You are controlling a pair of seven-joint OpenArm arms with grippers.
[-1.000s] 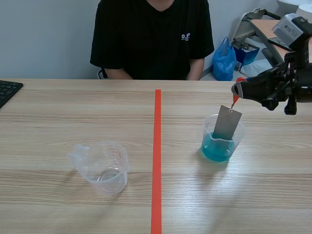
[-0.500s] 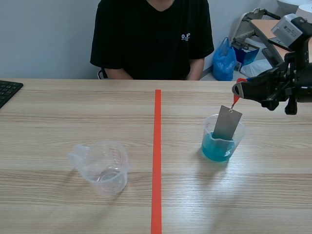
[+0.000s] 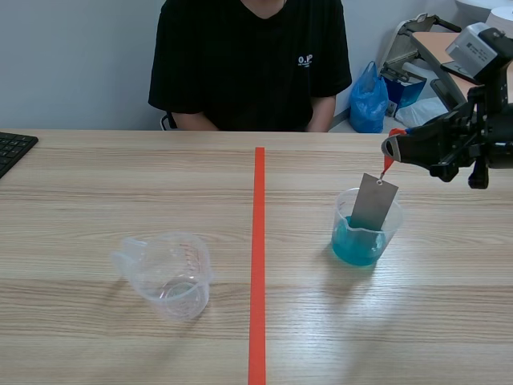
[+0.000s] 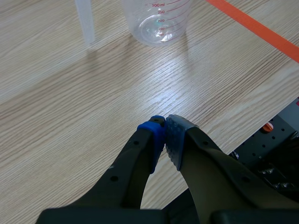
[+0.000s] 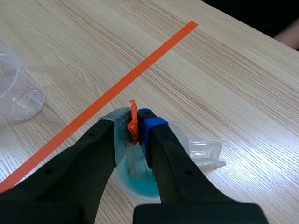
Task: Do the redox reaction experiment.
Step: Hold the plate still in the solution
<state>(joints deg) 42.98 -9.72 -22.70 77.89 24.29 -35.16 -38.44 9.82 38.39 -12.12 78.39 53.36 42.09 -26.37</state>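
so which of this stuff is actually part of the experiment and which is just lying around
In the job:
- clear plastic beaker of blue liquid
- grey metal plate dipped in it, hung on an orange-red string
- right gripper, shut on the string
- empty clear plastic measuring cup, probably

Lying about:
- black keyboard
- blue plastic bag

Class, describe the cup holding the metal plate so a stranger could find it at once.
Start at the orange-red tape line down the table, then look to the right tool's side. The clear cup there holds blue liquid and a grey metal plate; the cup across the tape is empty.
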